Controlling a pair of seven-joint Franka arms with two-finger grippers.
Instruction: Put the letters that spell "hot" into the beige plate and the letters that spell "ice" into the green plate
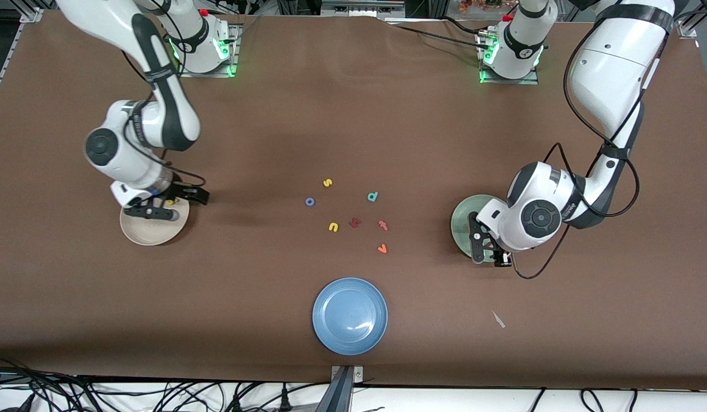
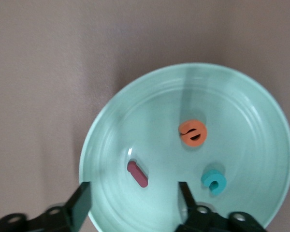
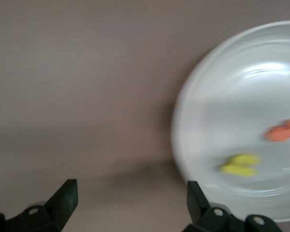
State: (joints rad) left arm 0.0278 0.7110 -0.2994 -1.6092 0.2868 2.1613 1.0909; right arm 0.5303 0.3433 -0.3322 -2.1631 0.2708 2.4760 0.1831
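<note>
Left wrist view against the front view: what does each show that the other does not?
Only the left wrist view shows the green plate's contents: a dark red i, orange e and teal c. Only the front view shows the blue o on the table, the beige plate and the blue plate. Both show the open left gripper over the green plate.

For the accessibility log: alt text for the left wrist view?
A pale mint-green round plate on brown table holds three foam letters: dark red bar "i", orange "e", teal "c". The left gripper hangs open above its rim.
</note>
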